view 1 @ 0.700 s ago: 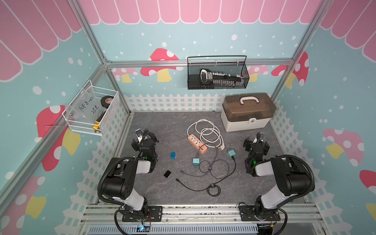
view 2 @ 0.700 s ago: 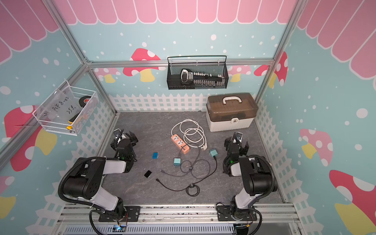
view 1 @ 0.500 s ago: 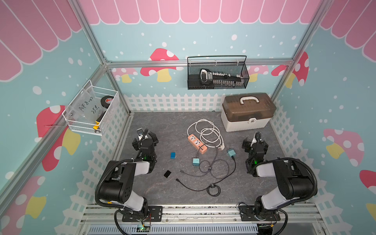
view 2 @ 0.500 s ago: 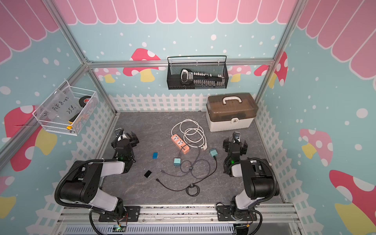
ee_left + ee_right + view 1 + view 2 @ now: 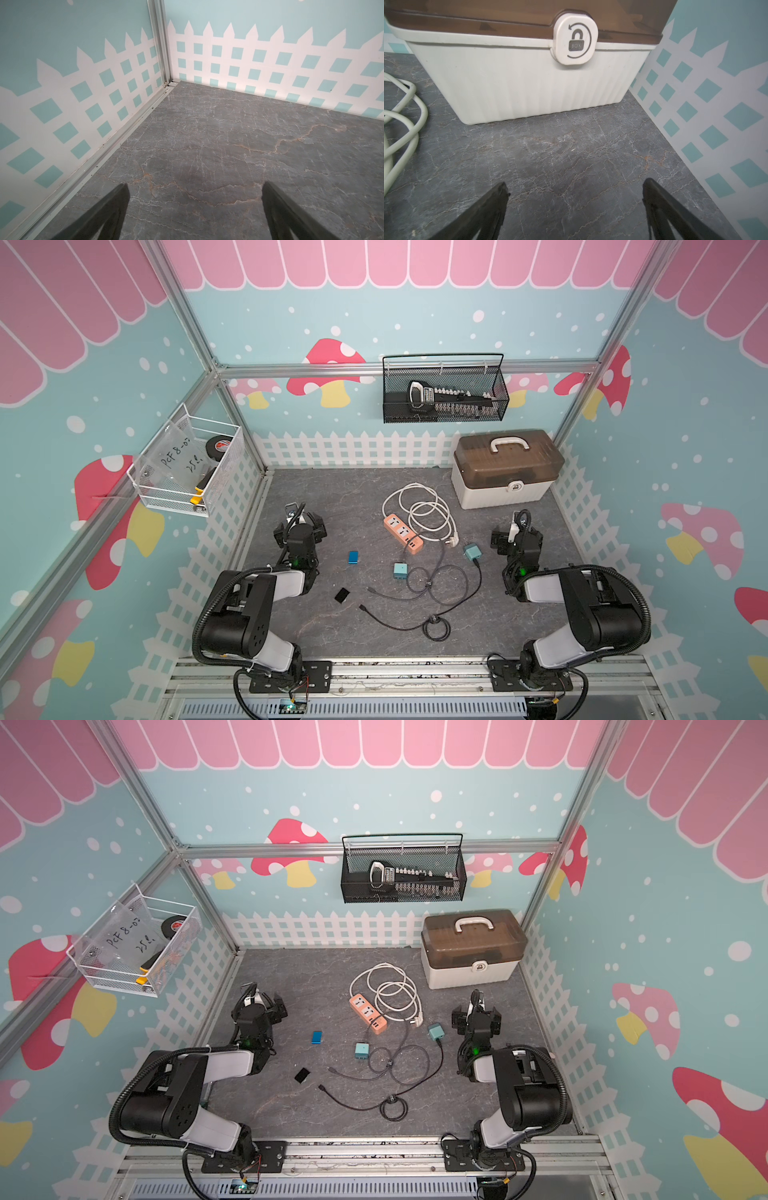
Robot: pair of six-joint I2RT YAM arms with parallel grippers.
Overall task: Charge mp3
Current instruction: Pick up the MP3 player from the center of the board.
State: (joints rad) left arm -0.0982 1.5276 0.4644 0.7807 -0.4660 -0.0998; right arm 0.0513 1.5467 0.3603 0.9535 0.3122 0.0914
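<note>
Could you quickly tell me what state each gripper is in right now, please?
The left gripper is open, holding nothing.
The right gripper is open, holding nothing.

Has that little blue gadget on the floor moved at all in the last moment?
No. The blue gadget lies in the same spot as before, just as far from the orange power strip in both top views.

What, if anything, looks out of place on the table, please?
The orange power strip has its white plug lying unplugged, and the black cables beside it are tangled; nothing looks spilled.
</note>
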